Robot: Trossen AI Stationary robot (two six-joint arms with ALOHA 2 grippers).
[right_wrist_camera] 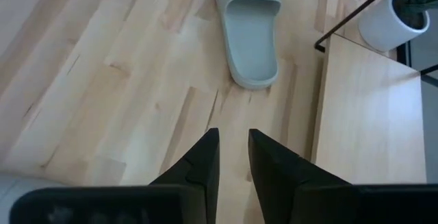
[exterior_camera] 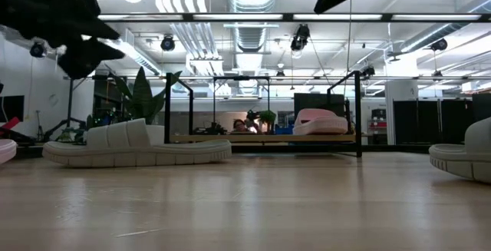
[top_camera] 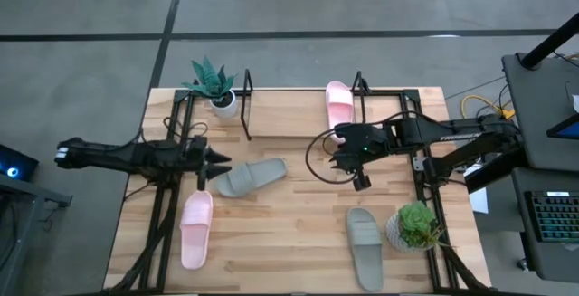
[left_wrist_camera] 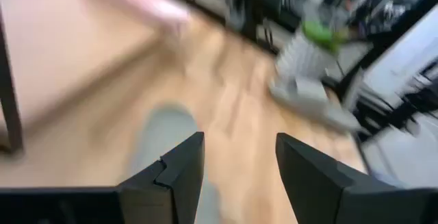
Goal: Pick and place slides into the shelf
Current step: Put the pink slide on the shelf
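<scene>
One pale pink slide point(top_camera: 339, 104) lies sole down on the shelf's wooden board point(top_camera: 289, 115) at the table's far side, also seen in the low view point(exterior_camera: 321, 120). A grey-green slide point(top_camera: 249, 176) lies flat on the table left of centre. A second pink slide point(top_camera: 195, 228) lies near the left front, and a second grey-green slide point(top_camera: 365, 246) lies at the right front. My left gripper point(top_camera: 220, 163) hovers open just left of the middle grey-green slide point(left_wrist_camera: 164, 135). My right gripper point(top_camera: 336, 147) hangs above the table in front of the shelf, narrowly open point(right_wrist_camera: 234, 138) with nothing between its fingers.
A potted plant in a white pot point(top_camera: 215, 88) stands at the shelf's left end. Another plant point(top_camera: 414, 225) stands at the right front beside the grey-green slide. Black arm-mount frames point(top_camera: 167, 196) run along both table sides. Bare wood lies between the middle slide and the right arm.
</scene>
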